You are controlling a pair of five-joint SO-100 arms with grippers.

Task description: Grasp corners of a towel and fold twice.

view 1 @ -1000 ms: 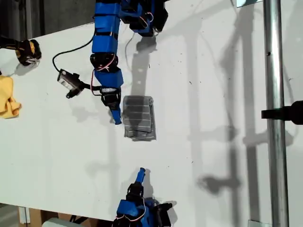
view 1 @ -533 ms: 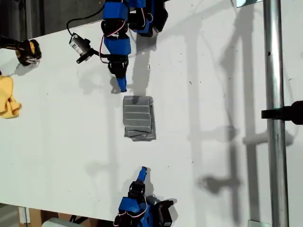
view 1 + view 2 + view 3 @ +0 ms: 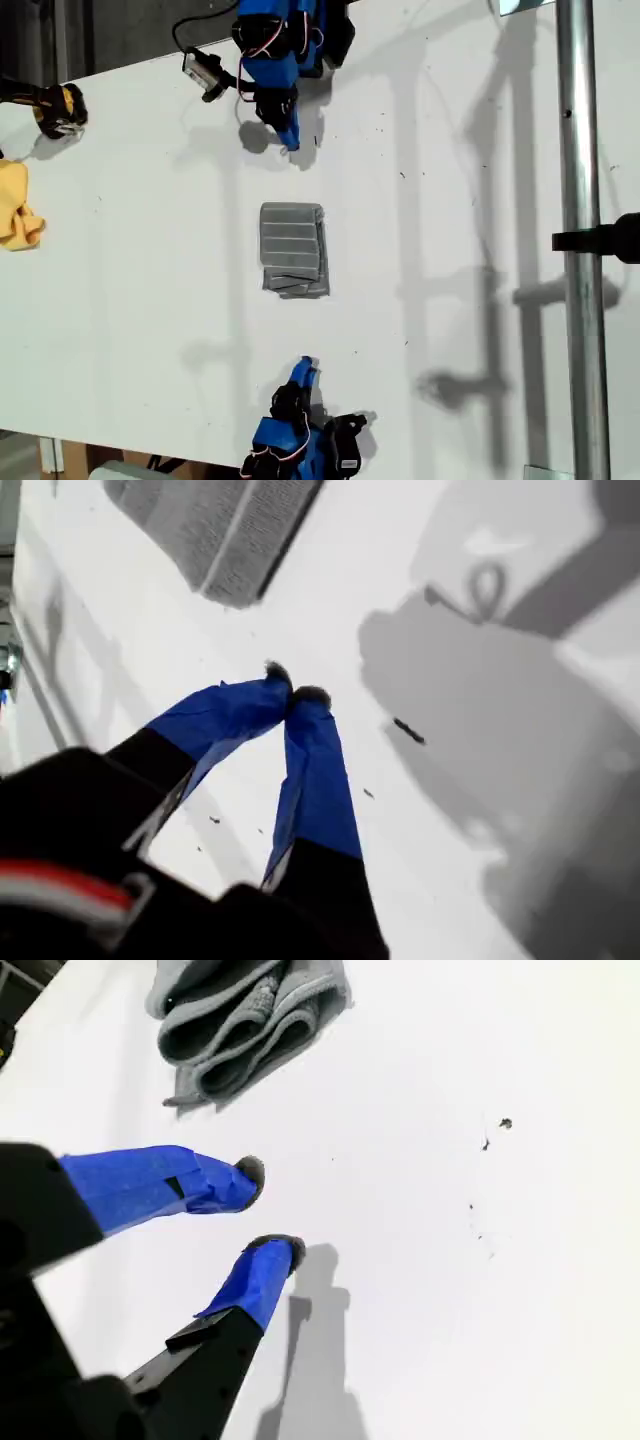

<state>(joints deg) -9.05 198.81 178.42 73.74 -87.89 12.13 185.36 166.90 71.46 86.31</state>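
Bench: white, flat, carries everything; towel: grey, white-striped, lying mid-bench as a compact folded packet, layered folds showing at one end; judged soft, light, limp, apt to slide or unfold if dragged; best taken at a corner or by pinching through the stacked edge; my first gripper: empty, tips touching, near the exterior view's top, well apart from the towel; my second gripper: empty, jaws parted, near the exterior view's bottom, likewise clear.

towel cropped by first wrist view's edge, yellow cloth cut off
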